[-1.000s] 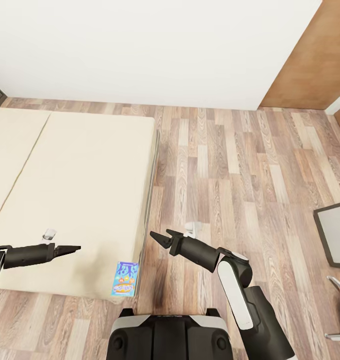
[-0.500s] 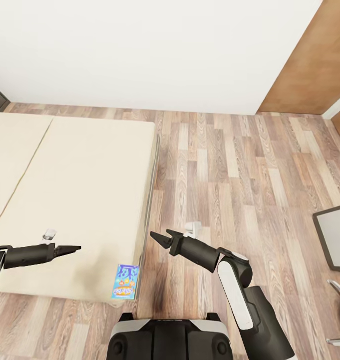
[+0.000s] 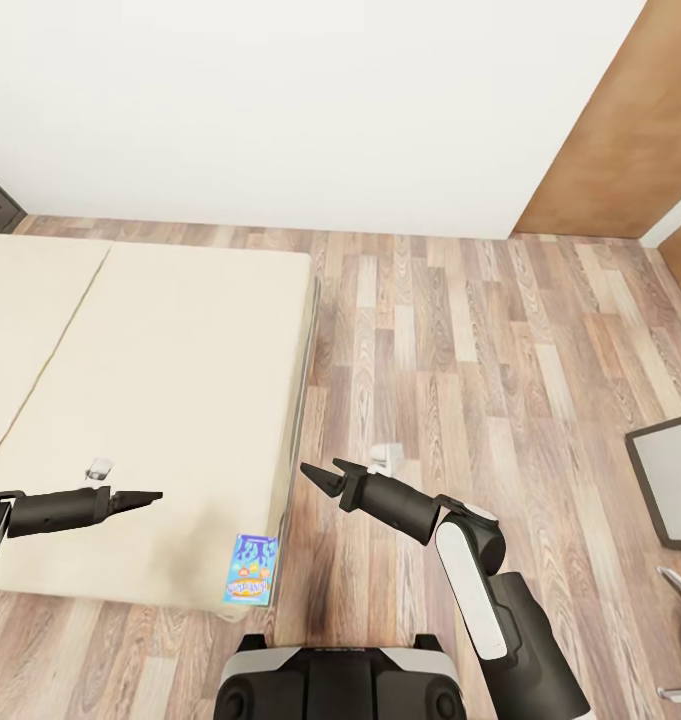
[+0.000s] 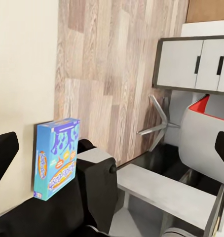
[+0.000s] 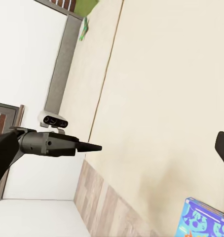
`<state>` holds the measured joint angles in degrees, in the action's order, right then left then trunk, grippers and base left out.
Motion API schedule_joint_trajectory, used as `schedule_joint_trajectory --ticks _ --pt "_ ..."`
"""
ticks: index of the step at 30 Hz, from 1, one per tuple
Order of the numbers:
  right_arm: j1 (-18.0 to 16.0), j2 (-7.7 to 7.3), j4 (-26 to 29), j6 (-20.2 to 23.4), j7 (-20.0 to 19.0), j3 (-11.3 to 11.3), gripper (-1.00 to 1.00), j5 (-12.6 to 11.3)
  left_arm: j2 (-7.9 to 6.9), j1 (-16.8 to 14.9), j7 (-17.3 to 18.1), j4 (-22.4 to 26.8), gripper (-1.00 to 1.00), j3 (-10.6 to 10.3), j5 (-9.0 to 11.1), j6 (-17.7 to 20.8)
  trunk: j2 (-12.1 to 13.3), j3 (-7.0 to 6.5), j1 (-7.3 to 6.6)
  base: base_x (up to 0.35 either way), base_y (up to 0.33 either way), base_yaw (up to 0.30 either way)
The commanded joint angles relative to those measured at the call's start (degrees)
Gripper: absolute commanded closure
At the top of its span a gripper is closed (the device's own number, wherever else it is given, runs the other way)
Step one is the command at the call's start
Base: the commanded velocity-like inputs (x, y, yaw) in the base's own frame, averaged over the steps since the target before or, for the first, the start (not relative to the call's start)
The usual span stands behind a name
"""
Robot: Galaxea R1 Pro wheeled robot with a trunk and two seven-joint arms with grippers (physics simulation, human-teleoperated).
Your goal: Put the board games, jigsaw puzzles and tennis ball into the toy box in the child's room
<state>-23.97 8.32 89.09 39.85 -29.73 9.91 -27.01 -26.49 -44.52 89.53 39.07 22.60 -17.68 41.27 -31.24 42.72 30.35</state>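
A blue board game [image 3: 252, 568] with colourful print lies flat on the bed [image 3: 160, 360], at the beige mattress's near corner by the floor edge. It also shows in the left wrist view [image 4: 56, 158] and the right wrist view [image 5: 203, 219]. My left gripper [image 3: 148, 496] hovers open over the mattress, to the left of the game and apart from it. My right gripper [image 3: 320, 470] hangs open over the wood floor just off the bed's edge, above and right of the game. Both are empty.
A white wall runs behind the bed. A grey cabinet [image 4: 191, 64] stands beyond a chair's star base [image 4: 156, 123]. Its corner [image 3: 670, 480] shows at the right over the wood-plank floor [image 3: 460, 330]. Something green [image 5: 87, 7] lies near the grey headboard [image 5: 62, 64].
The whole head view has shifted a little, with bed, game and wall sliding down the picture, so the camera moved. Both arms hold the same pose, grippers open.
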Motion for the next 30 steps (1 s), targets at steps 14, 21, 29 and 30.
schedule_joint_trajectory --ticks 14,21,29,30 --pt "-0.03 0.03 0.03 0.38 0.02 -0.06 -1.0 -0.26 0.04 -0.04 0.47 0.04 -1.0 0.23 -0.6 0.64 -0.06 -1.28 0.03 0.0 0.0 0.0" --pt "-0.03 0.03 0.03 0.4 0.02 -0.06 -1.0 -0.26 0.04 -0.04 0.47 0.04 -1.0 0.2 -0.61 0.65 -0.06 -1.95 0.03 0.0 0.0 0.0" --pt "-0.03 0.03 0.03 0.4 0.02 -0.06 -1.0 -0.25 0.04 -0.04 0.47 0.04 -1.0 0.19 -0.61 0.65 -0.06 -2.71 0.03 0.0 0.0 0.0" --pt "-0.03 0.03 0.03 0.38 0.02 -0.06 -1.0 -0.28 0.04 -0.04 0.47 0.04 -1.0 0.18 -0.61 0.65 -0.06 -2.81 0.03 0.0 0.0 0.0"
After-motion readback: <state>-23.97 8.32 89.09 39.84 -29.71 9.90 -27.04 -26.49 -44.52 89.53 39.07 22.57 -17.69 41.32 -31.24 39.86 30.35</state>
